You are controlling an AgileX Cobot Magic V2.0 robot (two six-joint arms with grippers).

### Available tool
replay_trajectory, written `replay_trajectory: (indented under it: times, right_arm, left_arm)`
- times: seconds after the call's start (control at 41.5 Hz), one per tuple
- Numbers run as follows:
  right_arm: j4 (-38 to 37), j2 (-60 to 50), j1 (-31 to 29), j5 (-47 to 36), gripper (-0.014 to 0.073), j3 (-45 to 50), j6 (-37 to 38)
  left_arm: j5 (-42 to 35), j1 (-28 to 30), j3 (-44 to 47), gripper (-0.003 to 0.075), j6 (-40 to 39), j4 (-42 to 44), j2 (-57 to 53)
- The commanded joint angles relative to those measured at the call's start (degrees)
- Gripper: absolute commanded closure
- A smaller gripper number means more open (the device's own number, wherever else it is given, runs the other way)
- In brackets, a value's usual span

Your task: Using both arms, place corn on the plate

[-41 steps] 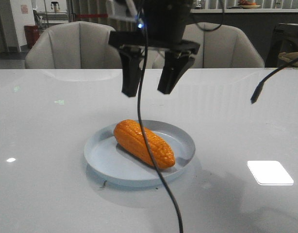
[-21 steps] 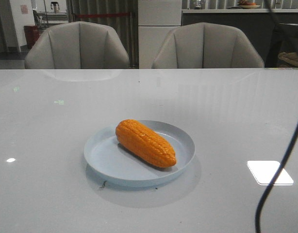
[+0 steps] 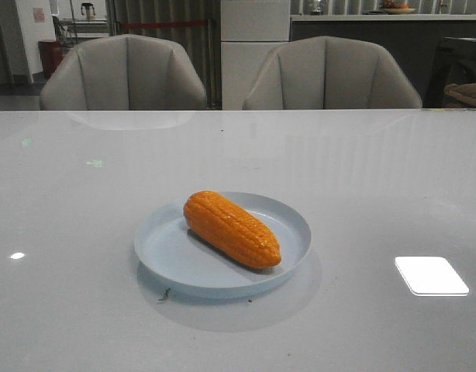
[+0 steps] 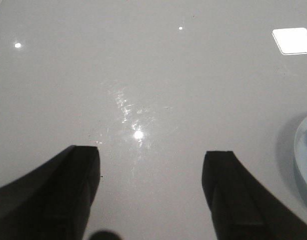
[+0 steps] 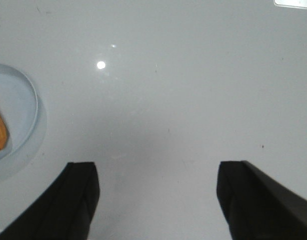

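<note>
Glossy ribbed orange corn (image 3: 231, 229), smooth pale blue plate (image 3: 170, 256), glossy reflective white table (image 3: 377, 186), upholstered chairs (image 3: 123, 74)

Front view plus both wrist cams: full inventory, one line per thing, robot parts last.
corn: 1, orange-yellow, lying diagonally on the plate, tapered end nearer the camera
plate: 1, pale blue, on the table, near the middle
table: 1, glossy grey-white, fills the foreground
chairs: 2, beige, behind the table's far edge
left gripper: 1, black, open, over bare table beside the plate's edge
right gripper: 1, black, open, over bare table, plate and corn tip at the frame edge
</note>
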Motion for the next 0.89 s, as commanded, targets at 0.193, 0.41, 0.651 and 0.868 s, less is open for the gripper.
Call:
replay_trajectory:
  times: [0.193,0.41,0.651,0.868]
  right_arm:
    - [-0.29,-10.07,-0.38,-6.01,0.0,10.78,-1.03]
    - [-0.29,-11.95,-0.38,-5.56,0.0,13.73,-1.03]
    - [-0.29,-11.99,-0.38,-1.55,0.0,13.73,-1.03]
    - [-0.29,-11.99,-0.38,-1.63,0.0,13.73,-1.03]
  left_arm:
    - [-4.68,0.13,-1.59,0.0225,-0.48,-0.94,-0.62]
    - [-4.68,0.13,-1.59,0.0225,-0.48,-0.94,-0.62]
    - [-4.68,0.13,-1.59,0.0225,-0.48,-0.94,-0.62]
    - [-4.68,0.13,-1.59,0.0225,-0.48,-0.94,-0.62]
